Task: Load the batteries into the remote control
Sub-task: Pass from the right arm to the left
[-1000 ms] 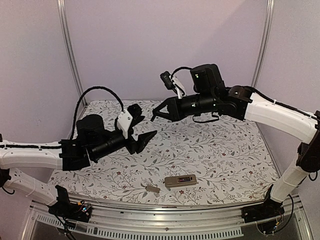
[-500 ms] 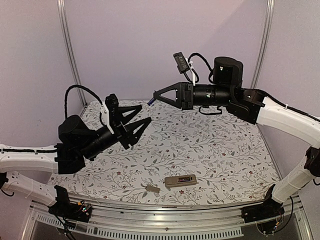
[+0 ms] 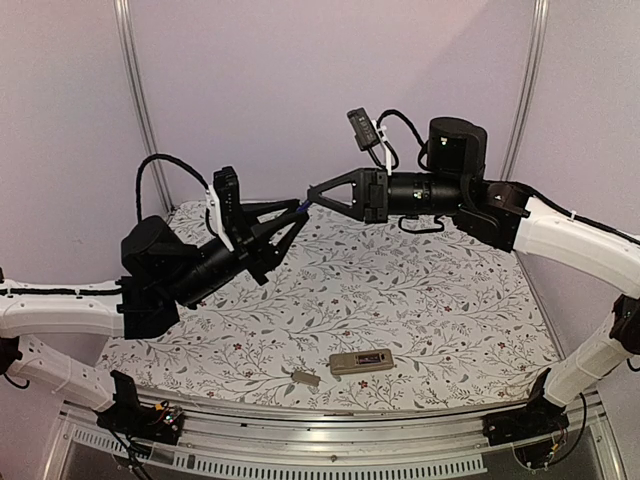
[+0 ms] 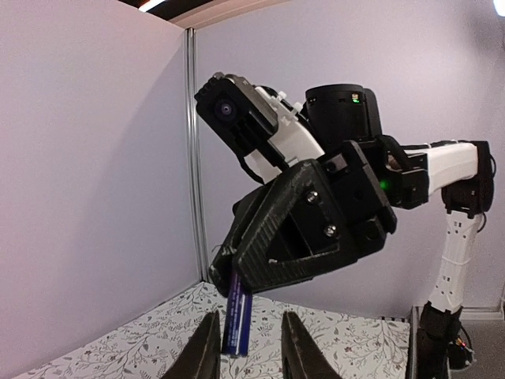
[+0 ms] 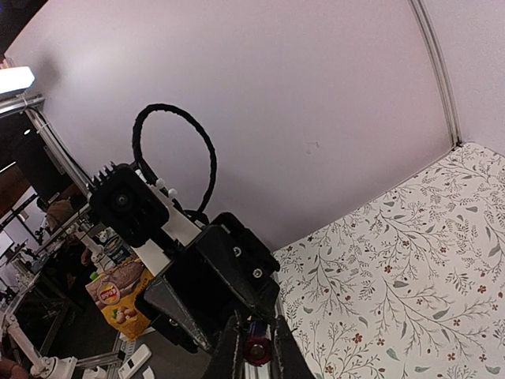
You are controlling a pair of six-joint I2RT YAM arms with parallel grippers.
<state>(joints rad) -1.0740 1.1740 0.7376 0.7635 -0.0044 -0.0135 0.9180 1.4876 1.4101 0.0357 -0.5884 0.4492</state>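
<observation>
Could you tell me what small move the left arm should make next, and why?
Probably close the left end effector fully on the battery. Its fingers flank the battery's free end with a gap showing on one side, while the right end effector grips the other end in mid-air.

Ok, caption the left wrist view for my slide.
Right arm's fingers pinch a dark battery, its lower end hanging between the left arm's fingers.

I see a glossy dark-blue battery [image 4: 237, 320], matt ribbed black plastic on the right gripper [image 4: 225, 276], and a floral cloth-covered worktop [image 3: 430, 300].
</observation>
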